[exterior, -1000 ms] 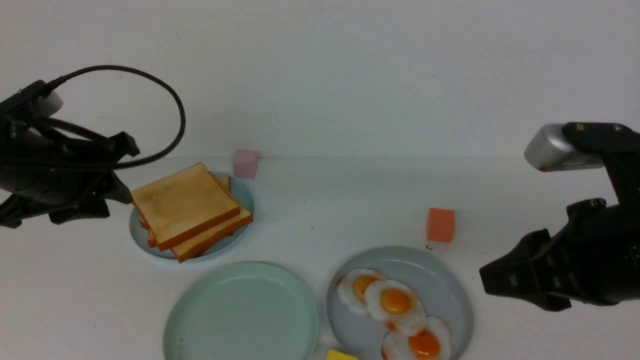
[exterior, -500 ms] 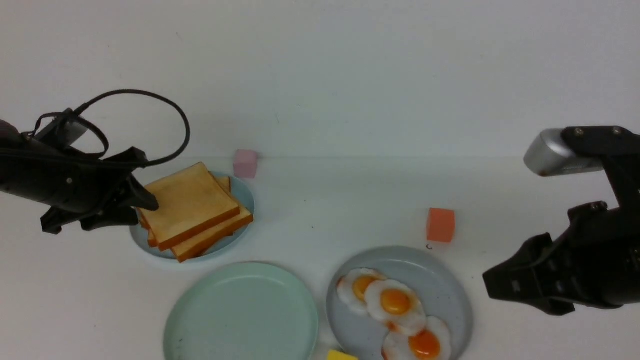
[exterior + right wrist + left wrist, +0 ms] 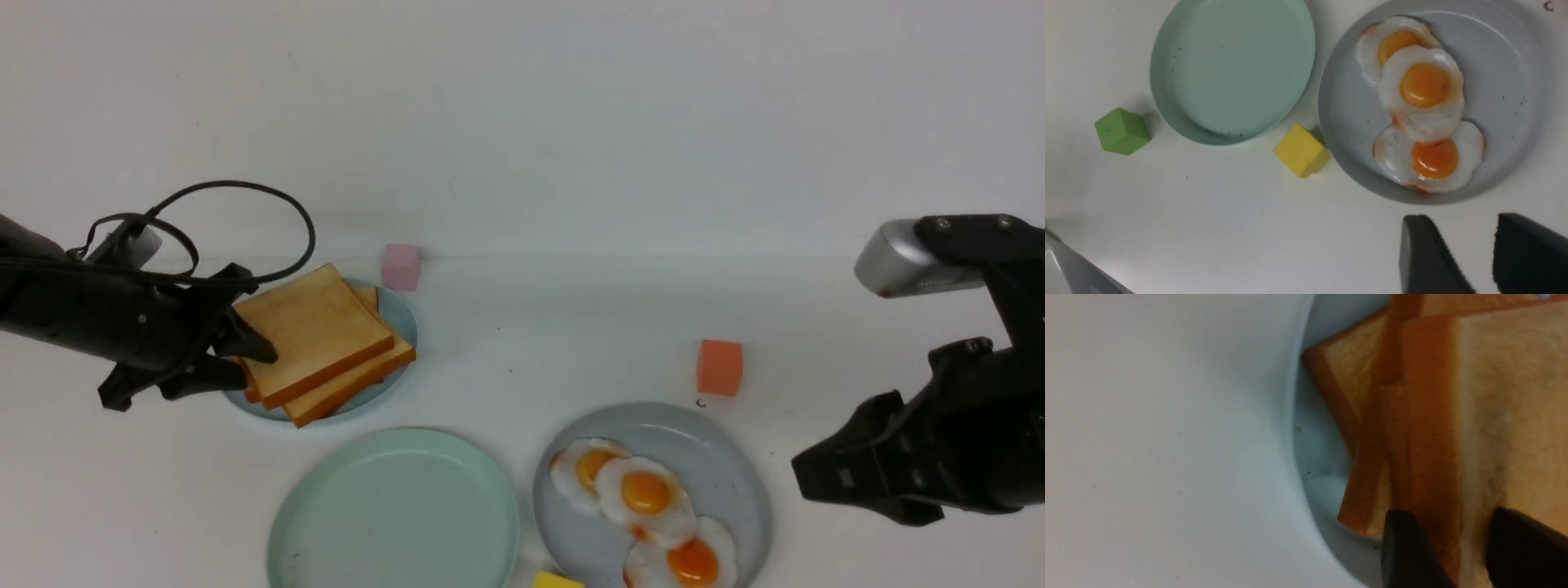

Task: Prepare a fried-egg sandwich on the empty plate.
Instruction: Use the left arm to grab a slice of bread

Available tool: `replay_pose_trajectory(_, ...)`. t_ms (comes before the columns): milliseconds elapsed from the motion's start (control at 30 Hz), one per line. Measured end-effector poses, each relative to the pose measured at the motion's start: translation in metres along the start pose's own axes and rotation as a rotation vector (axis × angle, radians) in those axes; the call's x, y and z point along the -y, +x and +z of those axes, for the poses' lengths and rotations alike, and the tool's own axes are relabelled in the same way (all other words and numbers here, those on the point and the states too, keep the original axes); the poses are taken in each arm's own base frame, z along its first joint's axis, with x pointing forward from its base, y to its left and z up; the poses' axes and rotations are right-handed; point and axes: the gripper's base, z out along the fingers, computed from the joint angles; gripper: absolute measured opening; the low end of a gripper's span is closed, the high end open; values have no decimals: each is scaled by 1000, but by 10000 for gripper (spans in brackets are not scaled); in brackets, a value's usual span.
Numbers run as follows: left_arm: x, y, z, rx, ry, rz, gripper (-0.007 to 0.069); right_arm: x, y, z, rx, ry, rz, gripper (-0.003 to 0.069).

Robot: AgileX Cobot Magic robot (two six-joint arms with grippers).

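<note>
Four square toast slices point(image 3: 318, 327) are stacked on a small pale-blue plate point(image 3: 406, 325) at the left. My left gripper point(image 3: 257, 365) stands open at the stack's left edge. Its jaws straddle the top slice point(image 3: 1515, 396), one finger point(image 3: 1519, 547) over the top face and the other against the crust below. The empty plate point(image 3: 392, 506), mint-green, sits in front of the toast. Three fried eggs point(image 3: 645, 494) overlap on the grey-blue plate point(image 3: 735, 474). My right gripper point(image 3: 798, 475) hovers open and empty just right of that plate point(image 3: 1515, 81).
A pink cube point(image 3: 400, 266) stands behind the toast plate. An orange cube point(image 3: 719, 367) stands behind the egg plate. A yellow cube point(image 3: 1301, 150) lies between the two front plates, and a green cube point(image 3: 1122, 130) lies beside the mint plate point(image 3: 1229, 65).
My left gripper has moved down and right, onto the toast stack's left edge, and its jaws now straddle the top slice. The right arm has sunk slightly.
</note>
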Motion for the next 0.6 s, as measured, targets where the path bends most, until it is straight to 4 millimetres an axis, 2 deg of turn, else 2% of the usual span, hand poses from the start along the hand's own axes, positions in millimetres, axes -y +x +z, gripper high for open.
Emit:
replay_pose_trajectory(133,1,-1,0,9,13,8,236,0,2,0,-21,-2,0,274)
replay_pose_trajectory(333,1,-1,0,8,9,17,88,0,4,0,-47,-5,0,274)
replay_pose_trajectory(400,2,-1,-2,12,8,24,73,0,4,0,-47,-5,0,274)
replay_pose_trajectory(500,7,-2,-13,34,9,62,73,0,4,0,-48,-5,0,274)
replay_pose_trajectory(600,22,-2,-37,75,35,137,73,0,4,0,-48,-5,0,274)
